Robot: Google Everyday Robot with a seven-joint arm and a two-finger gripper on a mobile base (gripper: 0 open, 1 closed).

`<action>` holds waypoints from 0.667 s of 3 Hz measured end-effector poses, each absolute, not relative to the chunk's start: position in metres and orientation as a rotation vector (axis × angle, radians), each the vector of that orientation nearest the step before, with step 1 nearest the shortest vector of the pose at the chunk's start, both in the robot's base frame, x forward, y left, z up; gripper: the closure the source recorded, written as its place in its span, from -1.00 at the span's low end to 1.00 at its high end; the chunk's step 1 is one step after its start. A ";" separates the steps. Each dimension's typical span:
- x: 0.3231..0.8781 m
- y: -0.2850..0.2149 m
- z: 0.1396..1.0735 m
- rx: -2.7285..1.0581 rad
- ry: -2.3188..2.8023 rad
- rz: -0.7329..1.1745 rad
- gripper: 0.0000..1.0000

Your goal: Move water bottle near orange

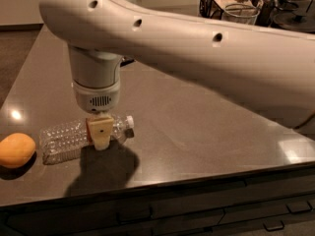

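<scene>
Dark grey, glossy table (211, 132) fills most of the frame and shows small light reflections. A row of dark drawer fronts (197, 213) runs beneath its front edge along the bottom of the frame. At the upper right, on the far end of the table, stand a black wire basket (210, 1) and a clear cup (241, 13), both well apart from the work area. A large white arm (206, 48) crosses the frame from the right to the upper left and turns down into a cylindrical wrist (96, 80) left of centre. The end effector (101, 134) hangs directly below the wrist, pointing straight down, low over the table in the lower left of the frame. It is open about the water bottle (64, 140): one tan finger (101, 131) lies against the near side of the bottle at its shoulder, and the second finger is hidden behind the bottle. The water bottle lies on its side, clear ribbed body toward the left and white cap (129, 121) toward the right. The orange (16, 150) rests on the table at the left edge of the frame, just beside the base end of the bottle, with a narrow gap between them. A dark shadow (101, 171) of the wrist and end effector falls on the table in front of the bottle
</scene>
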State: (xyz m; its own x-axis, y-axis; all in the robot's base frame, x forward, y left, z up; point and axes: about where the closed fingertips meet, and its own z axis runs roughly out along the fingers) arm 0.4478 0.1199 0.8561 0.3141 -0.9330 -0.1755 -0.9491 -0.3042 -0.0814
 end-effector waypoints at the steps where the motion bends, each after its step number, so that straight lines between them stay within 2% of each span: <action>1: 0.448 0.121 0.856 -2.404 1.739 0.141 -1.00; 2: 0.448 0.121 0.856 -2.404 1.739 0.141 -1.00</action>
